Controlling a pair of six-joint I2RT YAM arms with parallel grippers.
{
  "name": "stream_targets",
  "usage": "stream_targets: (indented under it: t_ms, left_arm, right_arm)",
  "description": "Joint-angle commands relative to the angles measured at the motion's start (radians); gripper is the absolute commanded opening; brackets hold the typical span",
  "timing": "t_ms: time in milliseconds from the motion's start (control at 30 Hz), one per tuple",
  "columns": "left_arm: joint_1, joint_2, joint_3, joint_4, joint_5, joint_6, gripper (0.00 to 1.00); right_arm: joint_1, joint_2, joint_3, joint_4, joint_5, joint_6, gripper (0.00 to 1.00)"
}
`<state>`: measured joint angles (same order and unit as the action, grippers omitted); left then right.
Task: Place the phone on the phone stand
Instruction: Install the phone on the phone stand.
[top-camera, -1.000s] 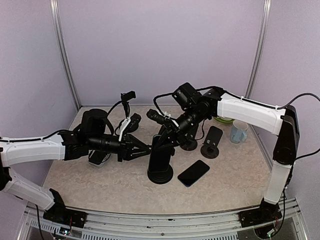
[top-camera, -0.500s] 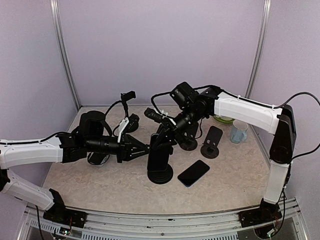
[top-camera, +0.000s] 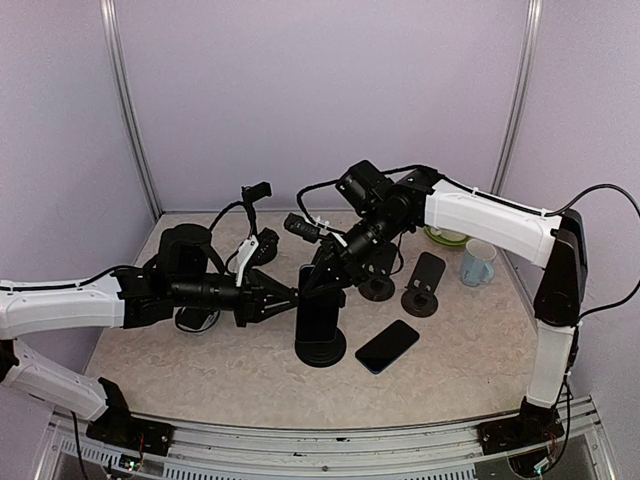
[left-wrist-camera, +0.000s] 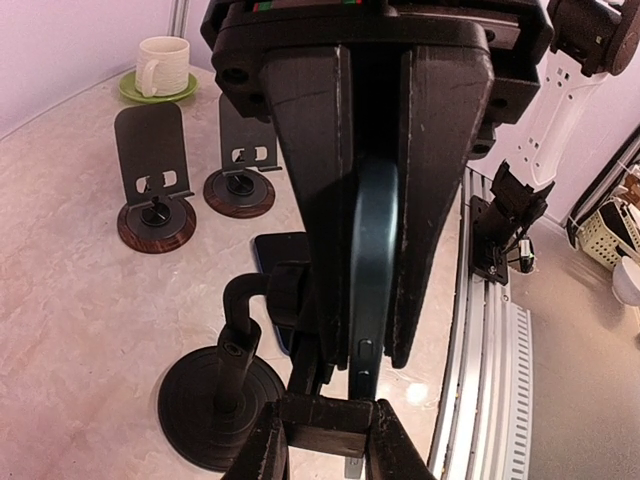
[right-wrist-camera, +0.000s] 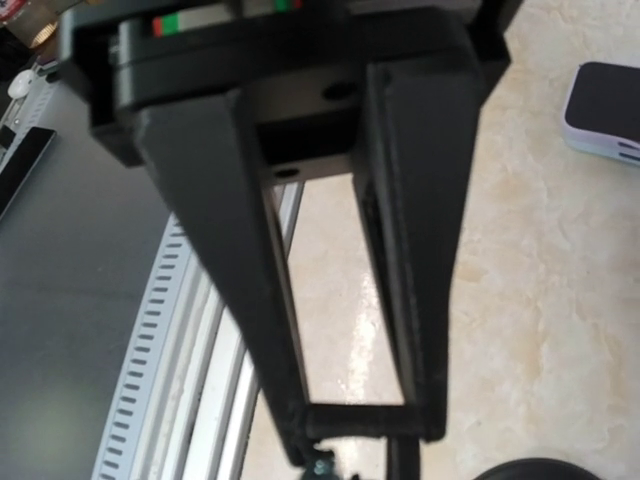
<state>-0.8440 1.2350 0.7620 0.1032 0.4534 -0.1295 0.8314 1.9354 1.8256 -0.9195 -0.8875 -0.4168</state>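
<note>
Standing upright at the middle of the table (top-camera: 200, 370), the phone (top-camera: 320, 312) sits above the round base of the phone stand (top-camera: 320, 350). The left gripper (top-camera: 288, 297) reaches in from the left at mid-height, and the right gripper (top-camera: 322, 280) comes down at an angle from behind onto the top.

From above, both grippers blur into one dark cluster and their grips cannot be read. The left wrist camera shows the left gripper (left-wrist-camera: 368, 345) nearly closed, its two fingers clamped on the phone's (left-wrist-camera: 372, 250) thin dark teal edge. To the left and below are the stand's post and base (left-wrist-camera: 215, 405). This view also shows a cream cup (left-wrist-camera: 163, 62) on a green saucer.

The right wrist camera shows the right gripper (right-wrist-camera: 365, 415) nearly closed, its fingertips pinching a short black bar (right-wrist-camera: 365, 420). Whether that bar belongs to the stand or the phone cannot be told.

A second phone (top-camera: 387, 346) lies flat just right of the stand's base, and two spare stands (top-camera: 425, 285) sit behind it.
</note>
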Motion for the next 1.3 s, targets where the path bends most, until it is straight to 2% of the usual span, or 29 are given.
stream_targets:
  t_ms: [0, 233, 433, 800, 1267]
  left_arm:
    - [-0.022, -0.046, 0.016, 0.045, 0.028, 0.012, 0.0]
    - [-0.027, -0.026, 0.018, 0.069, 0.026, -0.001, 0.03]
    - [-0.027, -0.02, 0.013, 0.081, 0.025, -0.008, 0.25]
    - [-0.026, -0.024, 0.008, 0.084, 0.021, -0.011, 0.54]
    - [-0.007, -0.092, -0.051, 0.178, 0.117, -0.04, 0.76]
  right_arm:
    - [-0.022, 0.06, -0.015, -0.145, 0.249, 0.061, 0.0]
    - [-0.012, 0.056, -0.015, -0.142, 0.25, 0.058, 0.0]
    - [-0.01, 0.051, -0.017, -0.138, 0.239, 0.051, 0.0]
    - [-0.007, 0.047, -0.018, -0.134, 0.235, 0.046, 0.0]
    - [-0.007, 0.044, -0.023, -0.129, 0.245, 0.049, 0.0]
